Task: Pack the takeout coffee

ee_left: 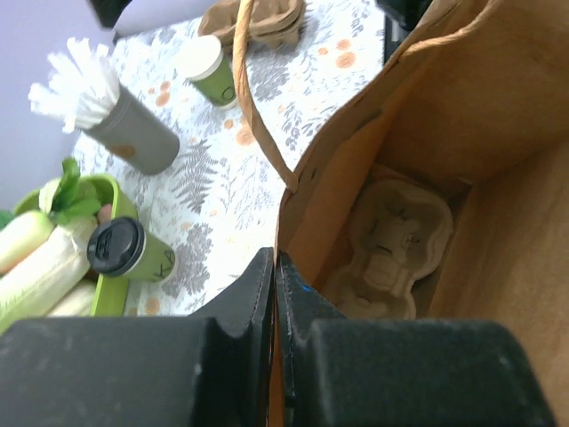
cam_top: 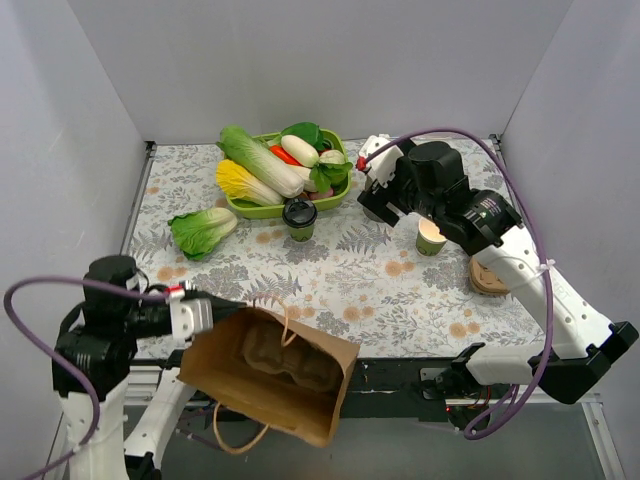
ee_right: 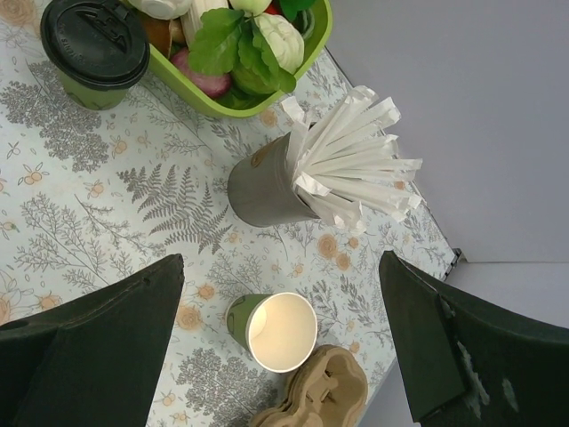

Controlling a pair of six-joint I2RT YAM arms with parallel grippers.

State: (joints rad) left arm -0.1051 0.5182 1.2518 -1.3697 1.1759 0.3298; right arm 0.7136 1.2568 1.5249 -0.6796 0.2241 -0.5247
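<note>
Table [cam_top: 400,270], contents:
- Vegetable tray [cam_top: 262,212]: far centre, piled with vegetables.
- Loose leafy vegetable [cam_top: 203,230]: on table, near-left of tray.
- Takeout coffee [cam_top: 299,217]: upright, just beside tray's near rim.
- Straw holder [ee_right: 262,191]: right of tray, straws in it.
- Lidless cup [cam_top: 431,237]: near side of straw holder, right of takeout coffee, well apart.
- Carrier stack [cam_top: 489,279]: just near-right of lidless cup.
- Paper bag [cam_top: 275,375]: near-left, overhanging table's near edge.
- Cup carrier [ee_left: 391,245]: inside paper bag, at its bottom.

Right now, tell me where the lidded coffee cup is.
In the top view the lidded coffee cup stands just in front of the green vegetable tray, left of the lidless cup.
</note>
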